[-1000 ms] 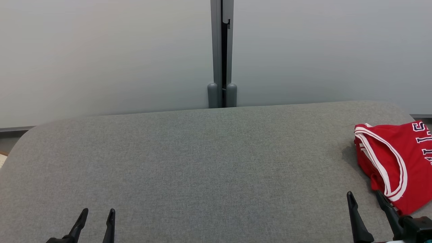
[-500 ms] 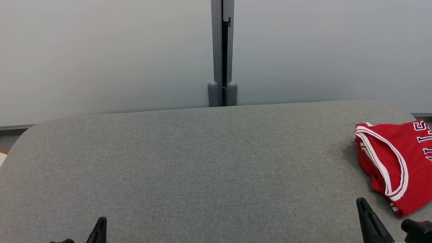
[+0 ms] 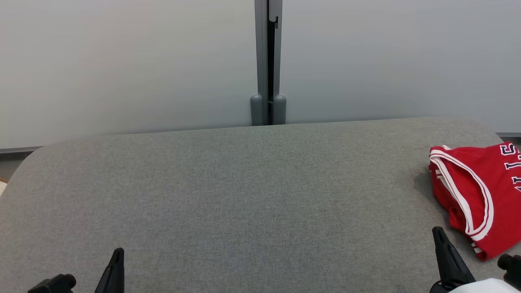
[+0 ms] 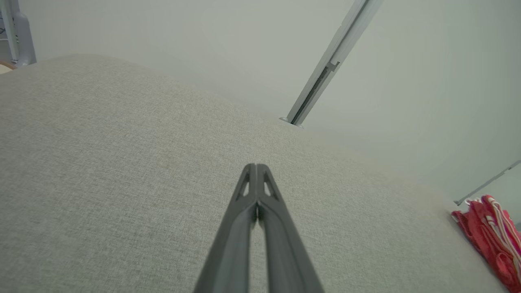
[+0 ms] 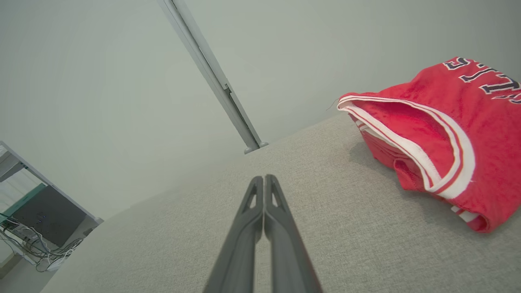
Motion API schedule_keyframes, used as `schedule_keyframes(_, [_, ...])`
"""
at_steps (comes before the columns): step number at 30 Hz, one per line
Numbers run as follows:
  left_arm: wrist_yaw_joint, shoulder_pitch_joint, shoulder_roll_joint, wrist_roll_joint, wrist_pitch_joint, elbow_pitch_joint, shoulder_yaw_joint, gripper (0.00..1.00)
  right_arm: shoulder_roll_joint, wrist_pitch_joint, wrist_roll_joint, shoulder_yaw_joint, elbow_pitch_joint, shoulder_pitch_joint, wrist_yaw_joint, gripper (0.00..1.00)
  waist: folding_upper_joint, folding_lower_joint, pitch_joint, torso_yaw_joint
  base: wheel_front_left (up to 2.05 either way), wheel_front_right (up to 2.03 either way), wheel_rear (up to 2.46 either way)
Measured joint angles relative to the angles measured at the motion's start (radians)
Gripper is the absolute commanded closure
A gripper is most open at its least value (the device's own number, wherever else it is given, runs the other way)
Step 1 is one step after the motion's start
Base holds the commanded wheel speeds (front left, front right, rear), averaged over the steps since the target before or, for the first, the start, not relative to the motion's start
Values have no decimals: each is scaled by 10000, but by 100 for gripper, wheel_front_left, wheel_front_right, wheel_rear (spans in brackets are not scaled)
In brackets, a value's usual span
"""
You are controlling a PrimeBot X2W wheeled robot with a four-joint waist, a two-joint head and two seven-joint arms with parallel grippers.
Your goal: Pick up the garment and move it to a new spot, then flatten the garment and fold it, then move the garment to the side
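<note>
The garment, a red jersey with white trim and dark lettering, lies bunched at the right edge of the grey fabric table. My right gripper is shut and empty at the lower right, just left of the garment and apart from it. In the right wrist view its pressed-together fingers point past the garment, which lies up to the right. My left gripper is shut and empty at the lower left, far from the garment. The left wrist view shows its closed tip over bare fabric, with the garment at the far right.
A pale partition wall with a grey post stands right behind the table's far edge. The table corners are rounded. A desk with cables sits beyond the table's left end.
Both grippers have gone from open to shut, with nothing between their fingers. The head camera has tilted slightly. The garment has stayed in place.
</note>
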Motion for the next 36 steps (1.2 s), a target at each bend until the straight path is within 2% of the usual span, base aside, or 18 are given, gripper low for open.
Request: schedule_keyframes(36, [-734,-1099,-826,-3806,1066,343,1127,100,-111,13,4911,-198,1103,-1193,-2,100,0,0,309,-8,0,0,0])
